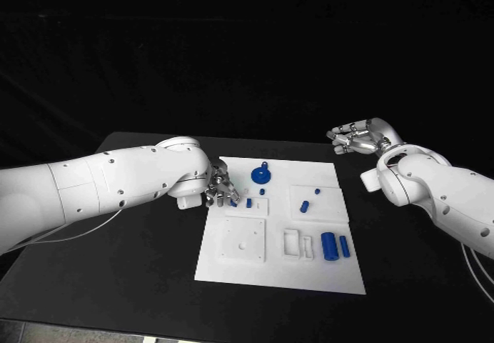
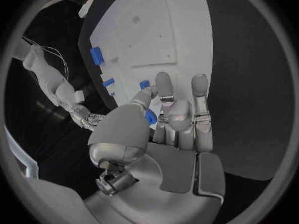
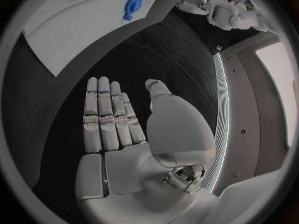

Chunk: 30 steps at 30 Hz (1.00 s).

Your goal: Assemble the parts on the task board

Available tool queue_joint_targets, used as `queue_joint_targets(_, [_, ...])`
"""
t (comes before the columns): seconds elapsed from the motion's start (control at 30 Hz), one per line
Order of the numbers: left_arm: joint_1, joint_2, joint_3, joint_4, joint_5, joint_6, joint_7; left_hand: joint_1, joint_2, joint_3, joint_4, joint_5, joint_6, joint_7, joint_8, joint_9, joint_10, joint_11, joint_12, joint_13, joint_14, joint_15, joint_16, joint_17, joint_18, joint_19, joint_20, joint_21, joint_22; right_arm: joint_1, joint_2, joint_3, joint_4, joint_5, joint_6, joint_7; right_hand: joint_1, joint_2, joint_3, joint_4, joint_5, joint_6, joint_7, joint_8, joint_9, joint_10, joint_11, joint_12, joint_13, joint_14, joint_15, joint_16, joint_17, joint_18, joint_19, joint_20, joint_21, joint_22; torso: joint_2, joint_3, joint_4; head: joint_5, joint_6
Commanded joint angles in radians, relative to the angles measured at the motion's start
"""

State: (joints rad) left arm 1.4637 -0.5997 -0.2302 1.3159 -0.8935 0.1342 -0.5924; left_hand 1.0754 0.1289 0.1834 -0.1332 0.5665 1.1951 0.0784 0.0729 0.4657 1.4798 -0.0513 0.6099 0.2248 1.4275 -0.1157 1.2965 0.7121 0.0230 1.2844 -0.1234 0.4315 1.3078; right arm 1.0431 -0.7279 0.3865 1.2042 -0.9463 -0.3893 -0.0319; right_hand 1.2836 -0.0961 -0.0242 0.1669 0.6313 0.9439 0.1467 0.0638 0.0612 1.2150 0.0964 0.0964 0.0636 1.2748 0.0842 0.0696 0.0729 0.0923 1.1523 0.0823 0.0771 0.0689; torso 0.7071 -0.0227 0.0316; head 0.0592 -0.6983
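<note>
My left robot hand (image 1: pixel 220 190) is over the far-left part of the white task board (image 1: pixel 278 275), and in the left wrist view I have a small blue part (image 2: pixel 150 116) pinched between thumb and a fingertip, the other fingers stretched toward the board, I judge so the piece can be lowered into a seat. My right robot hand (image 1: pixel 358 136) hangs over the bench (image 1: pixel 123 286) beyond the board's far right corner, fingers apart and holding nothing, kept clear of the work. The remaining pieces lie on the board: a round blue disc with a tab (image 1: pixel 261 173) near the far edge, and two blue cylinders (image 1: pixel 335 245) side by side at the right.
</note>
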Motion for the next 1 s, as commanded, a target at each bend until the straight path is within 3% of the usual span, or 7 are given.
queue_joint_targets(0.03, [-0.01, 0.002, -0.009, -0.002, 0.014, 0.052, -0.019, -0.013, 0.008, 0.007, -0.001, 0.008, 0.214, -0.11, 0.002, 0.0, 0.035, -0.024, 0.007, 0.004, 0.003, -0.007, 0.007, 0.003, 0.016, -0.004, 0.006, 0.004, 0.018, -0.001, 0.001, 0.001, 0.0, -0.001, 0.012, 0.011, -0.002, 0.003, 0.007, -0.002, 0.003, -0.003, 0.004, -0.004, -0.001, -0.007, 0.003, -0.005, -0.001, -0.005, 0.001, -0.004, -0.001, -0.006, -0.008, -0.001, -0.002, -0.002, 0.0, -0.0005, 0.0005, 0.0, -0.001])
queue_joint_targets(0.57, [-0.01, 0.005, -0.009, -0.005, 0.012, 0.061, -0.02, -0.018, 0.016, 0.015, -0.02, 0.002, 0.215, -0.11, 0.002, 0.003, 0.036, -0.024, 0.008, 0.011, 0.003, -0.007, 0.011, 0.008, 0.016, -0.006, 0.006, 0.008, 0.018, -0.002, 0.001, 0.001, 0.0, -0.001, 0.013, 0.011, -0.002, 0.003, 0.007, -0.002, 0.003, -0.003, 0.004, -0.004, -0.001, -0.007, 0.003, -0.005, -0.001, -0.005, 0.001, -0.004, -0.001, -0.006, -0.008, -0.001, -0.002, -0.002, -0.001, -0.001, 0.001, -0.003, -0.004])
queue_joint_targets(1.0, [-0.01, 0.018, -0.009, -0.014, -0.003, 0.058, -0.019, -0.006, 0.018, 0.009, -0.022, -0.022, 0.21, -0.108, 0.0, 0.003, 0.036, -0.024, 0.001, 0.01, 0.001, -0.007, 0.005, -0.002, 0.018, -0.008, 0.007, 0.008, 0.018, -0.002, 0.002, 0.001, 0.0, -0.001, 0.013, 0.012, -0.002, 0.003, 0.007, -0.002, 0.003, -0.003, 0.004, -0.004, -0.001, -0.007, 0.003, -0.005, -0.001, -0.005, 0.001, -0.004, -0.001, -0.006, -0.008, -0.001, -0.002, -0.002, 0.0, -0.0006, -0.0005, -0.002, -0.004])
